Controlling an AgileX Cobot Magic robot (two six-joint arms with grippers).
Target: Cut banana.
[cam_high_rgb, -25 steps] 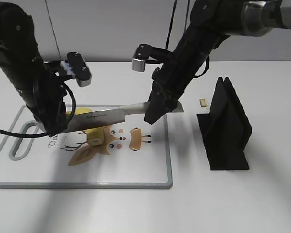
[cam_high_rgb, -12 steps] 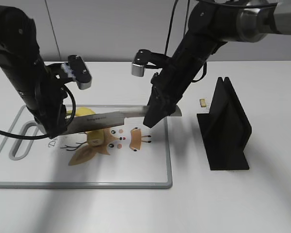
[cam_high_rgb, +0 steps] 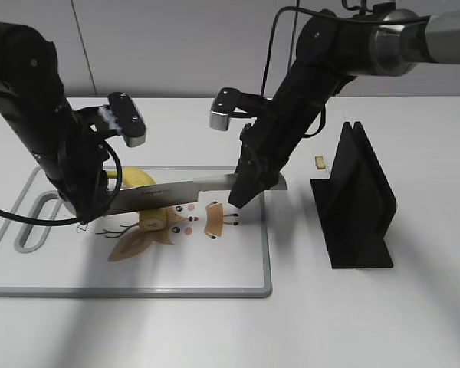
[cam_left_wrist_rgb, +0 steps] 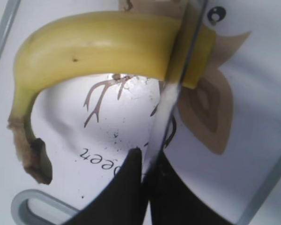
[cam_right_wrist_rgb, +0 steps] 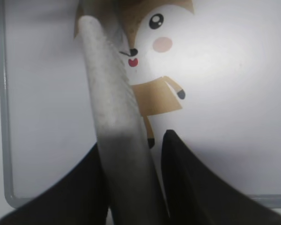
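**Knife across the banana**

My right tool (cam_right_wrist_rgb: 131, 164) is clenched on the knife (cam_high_rgb: 188, 188) handle. The blade crosses the banana (cam_left_wrist_rgb: 98, 47) near its cut end, stem on the far side from the blade. The banana lies on the cutting board (cam_high_rgb: 238, 287) on the tabletop (cam_high_rgb: 368, 322). My left tool (cam_left_wrist_rgb: 147, 173) has its fingers pressed together against the blade's tip.

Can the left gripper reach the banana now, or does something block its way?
Probably not freely. The left gripper is shut on the knife, whose blade already crosses the banana near its cut end. The right gripper clamps the same knife. The left would need to release first.
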